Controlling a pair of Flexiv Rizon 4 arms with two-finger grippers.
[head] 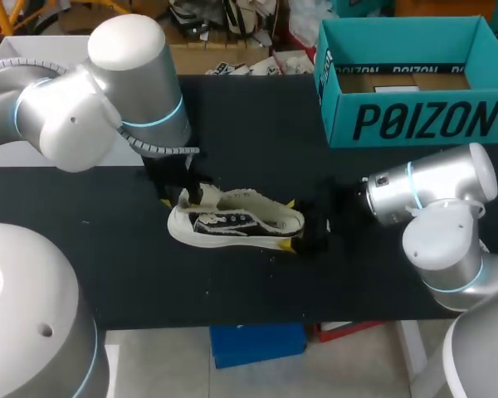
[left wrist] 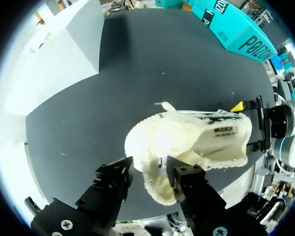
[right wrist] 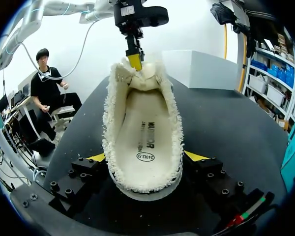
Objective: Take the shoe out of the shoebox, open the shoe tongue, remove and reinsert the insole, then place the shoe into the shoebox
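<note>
— Where is our left tool (left wrist: pixel 150 169)?
— At the sneaker's (head: pixel 232 220) nine o'clock end, by the tongue (right wrist: pixel 142 78). It is not clenched.
— And our right tool (right wrist: pixel 146 157)?
— It grips the heel at three o'clock, probably to steady the sneaker on the table (head: pixel 257 124) for work on the tongue. The shoebox (head: pixel 415 120) waits at two o'clock.

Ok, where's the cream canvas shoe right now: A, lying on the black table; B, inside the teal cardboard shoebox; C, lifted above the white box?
A: the cream canvas shoe lies on the black table, apart from the teal cardboard shoebox, its heel in the right end effector.
</note>
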